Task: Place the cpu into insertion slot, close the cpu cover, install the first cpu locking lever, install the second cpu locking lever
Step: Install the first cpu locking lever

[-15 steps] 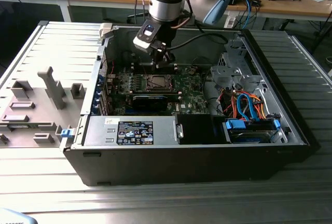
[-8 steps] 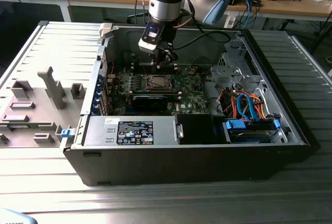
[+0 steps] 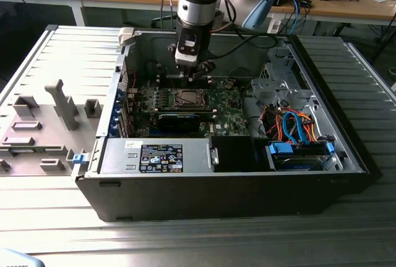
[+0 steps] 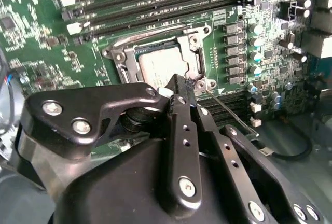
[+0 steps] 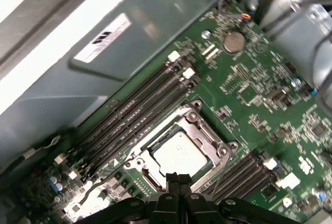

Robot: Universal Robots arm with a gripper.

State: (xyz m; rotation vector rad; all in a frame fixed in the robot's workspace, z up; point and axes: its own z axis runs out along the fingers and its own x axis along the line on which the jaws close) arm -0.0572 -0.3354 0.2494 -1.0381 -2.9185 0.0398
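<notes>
Gripper [image 5: 179, 179] jaws were closed, empty, just beside the cpu cover [image 5: 205, 125], already down over the cpu [image 5: 179, 154]. Lever work needed a steady, shallow press.

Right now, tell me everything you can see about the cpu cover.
The cpu cover is a thin silvery metal frame, square with a square window, and it lies closed and flat over the insertion slot on the green circuit board. The cpu shows pale grey through its window in both wrist views. Screws sit at the frame's corners. In the second wrist view a thin wire lever slants away from one corner, and the pincer sits at that edge of the cover; whether it touches is unclear.
</notes>
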